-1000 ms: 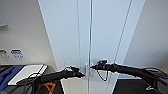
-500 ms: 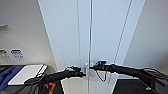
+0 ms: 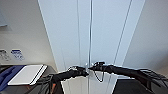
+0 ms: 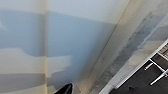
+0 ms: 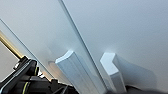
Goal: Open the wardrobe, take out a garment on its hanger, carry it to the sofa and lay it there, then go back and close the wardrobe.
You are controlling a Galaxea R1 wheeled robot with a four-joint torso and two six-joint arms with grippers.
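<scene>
While both grippers, left (image 3: 85, 73) and right (image 3: 91, 68), sit at the closed wardrobe (image 3: 105, 37) seam, jaws state unreadable, its rigid doors look light; grab the small handles (image 5: 72, 66) beside the seam.

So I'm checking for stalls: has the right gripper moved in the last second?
No. The right gripper sits at the wardrobe door seam, as before.
</scene>
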